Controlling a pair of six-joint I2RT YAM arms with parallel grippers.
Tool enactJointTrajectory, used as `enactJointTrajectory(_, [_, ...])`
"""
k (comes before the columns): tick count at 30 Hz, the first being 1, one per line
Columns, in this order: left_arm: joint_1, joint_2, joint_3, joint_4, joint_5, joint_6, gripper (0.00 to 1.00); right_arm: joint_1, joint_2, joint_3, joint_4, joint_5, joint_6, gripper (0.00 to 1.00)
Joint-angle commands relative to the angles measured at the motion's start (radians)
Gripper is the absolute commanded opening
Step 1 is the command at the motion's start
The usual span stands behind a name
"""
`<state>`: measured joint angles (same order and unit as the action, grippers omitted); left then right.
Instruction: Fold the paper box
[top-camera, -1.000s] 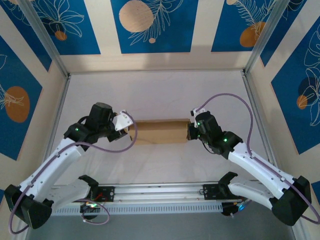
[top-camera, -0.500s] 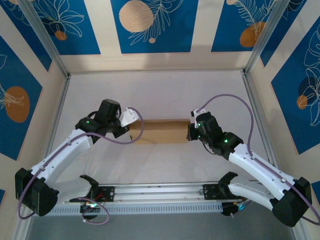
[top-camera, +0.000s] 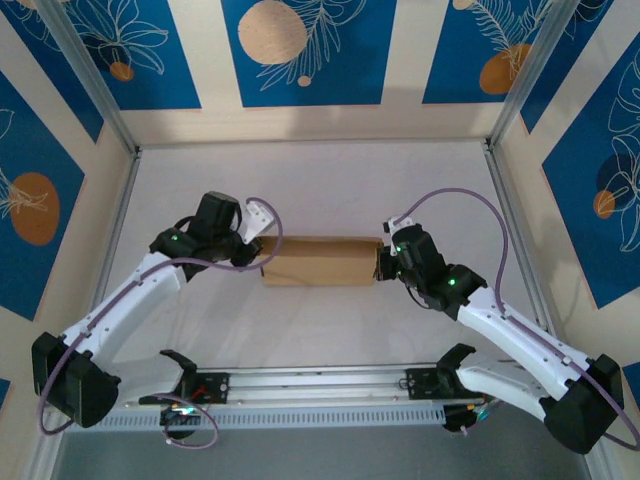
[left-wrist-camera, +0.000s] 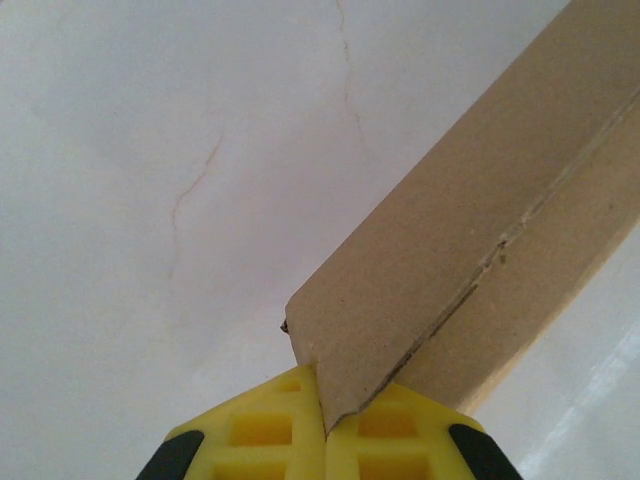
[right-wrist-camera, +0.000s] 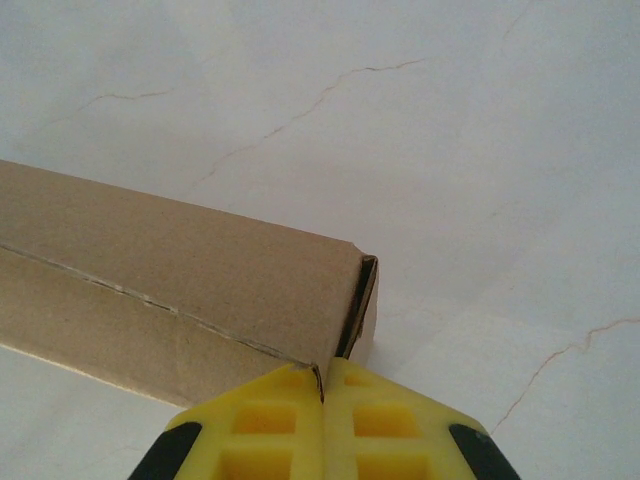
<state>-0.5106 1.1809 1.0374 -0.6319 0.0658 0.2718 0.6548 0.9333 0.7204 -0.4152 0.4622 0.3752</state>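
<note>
The paper box (top-camera: 320, 261) is a long, narrow piece of brown cardboard held crosswise above the middle of the white table. My left gripper (top-camera: 262, 243) is at its left end, shut on a corner of the cardboard (left-wrist-camera: 420, 290), which runs down between the yellow fingers (left-wrist-camera: 262, 430). My right gripper (top-camera: 383, 262) is at the right end, shut on the edge of the box's wall (right-wrist-camera: 190, 290) beside the open end (right-wrist-camera: 360, 300). A crease line runs along the box's side in both wrist views.
The white table (top-camera: 320, 180) is walled by blue-and-cream patterned panels (top-camera: 300, 50) with metal frame posts (top-camera: 515, 90). A metal rail (top-camera: 320, 385) with the arm bases lies along the near edge. Purple cables (top-camera: 460, 200) loop off both wrists.
My left arm swung in toward the box's left end and its gripper closed on the cardboard corner. The right arm has stayed put.
</note>
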Motion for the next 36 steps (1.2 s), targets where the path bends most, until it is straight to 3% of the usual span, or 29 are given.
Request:
enactJointTrajectory(1, [-0.006, 0.022, 0.063, 0.003, 0.139, -0.13, 0.0, 0.024, 0.024, -0.028, -0.069, -0.02, 0.004, 0.0])
enactJointTrajectory(8, [-0.005, 0.14, 0.223, -0.2, 0.112, -0.262, 0.0, 0.061, 0.054, -0.019, -0.07, 0.021, -0.008, 0.0])
enactJointTrajectory(15, [-0.005, 0.283, 0.39, -0.366, 0.202, -0.336, 0.0, 0.077, 0.06, -0.016, -0.076, 0.038, -0.016, 0.0])
enactJointTrajectory(22, [-0.002, 0.272, 0.379, -0.316, 0.243, -0.491, 0.0, 0.083, 0.062, -0.015, -0.078, 0.04, -0.017, 0.0])
enactJointTrajectory(30, [0.048, 0.285, 0.339, -0.255, 0.363, -0.647, 0.0, 0.092, 0.072, -0.012, -0.077, 0.04, -0.016, 0.0])
enactJointTrajectory(36, [0.055, 0.269, 0.321, -0.256, 0.304, -0.594, 0.0, 0.095, 0.071, -0.013, -0.082, 0.043, -0.013, 0.0])
